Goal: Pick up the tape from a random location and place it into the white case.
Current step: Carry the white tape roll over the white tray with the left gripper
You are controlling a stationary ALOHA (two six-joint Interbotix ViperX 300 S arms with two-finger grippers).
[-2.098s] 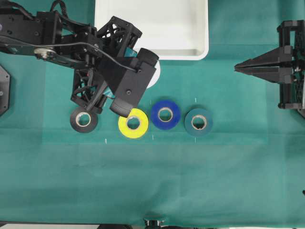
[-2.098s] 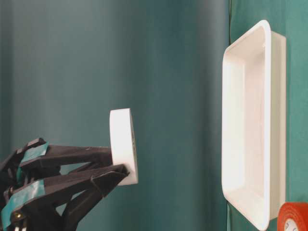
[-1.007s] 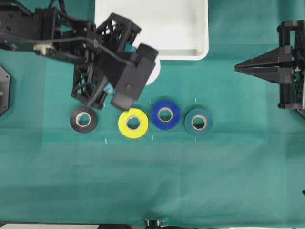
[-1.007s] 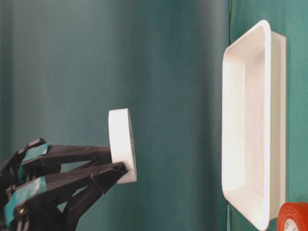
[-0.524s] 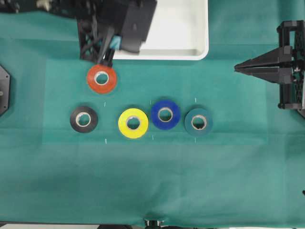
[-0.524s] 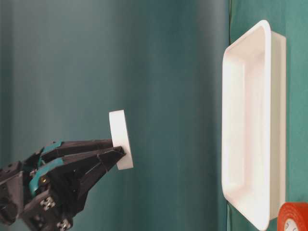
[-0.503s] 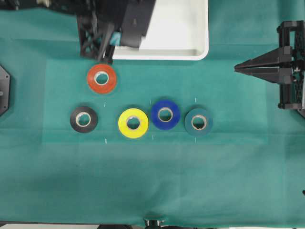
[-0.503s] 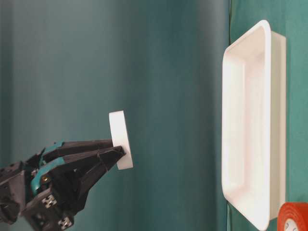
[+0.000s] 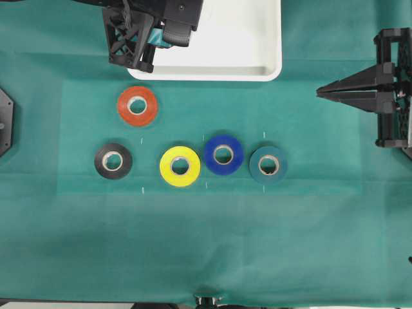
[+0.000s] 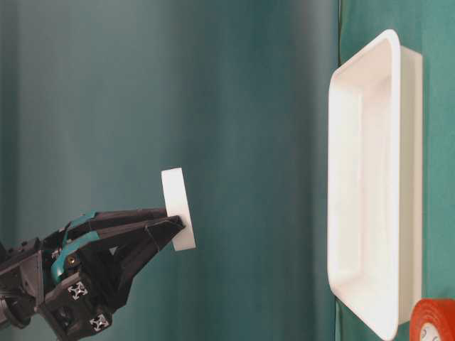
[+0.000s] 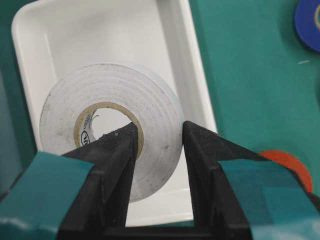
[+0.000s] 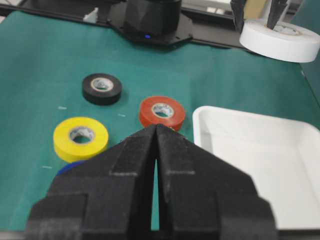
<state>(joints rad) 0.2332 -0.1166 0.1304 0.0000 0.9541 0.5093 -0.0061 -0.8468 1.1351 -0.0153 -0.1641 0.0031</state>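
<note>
left jaws (image 11: 157, 150) clamped across the wall of the tape (image 11: 112, 125), one finger through the cardboard core, the other against the outer rim; roll held flat, hole axis pointing straight down at the white case (image 11: 45, 55), broad face level with the tray floor; seen edge-on in the table-level view as a thin white disc (image 10: 176, 209), well clear of the case rim (image 10: 387, 185) with open air between; suspended above the case's left part, nearer its front rim than its far wall; fingers reaching in from the left side, angled downward, wrist block (image 9: 151, 29) overhanging the case's front left corner in the overhead view; right jaws (image 9: 320, 92) pressed together with nothing between them, pointing level toward the middle, parked well right of the case and apart from every roll; on the green tabletop (image 9: 206, 244), orange roll (image 9: 137, 106) just in front of the case's left corner; black roll (image 9: 112, 161), yellow roll (image 9: 179, 166), blue roll (image 9: 223, 154) and teal roll (image 9: 268, 164) in a row farther forward, yellow and blue touching; case floor bare white under the held roll; wide open cloth in front of the row and to the case's right.
</note>
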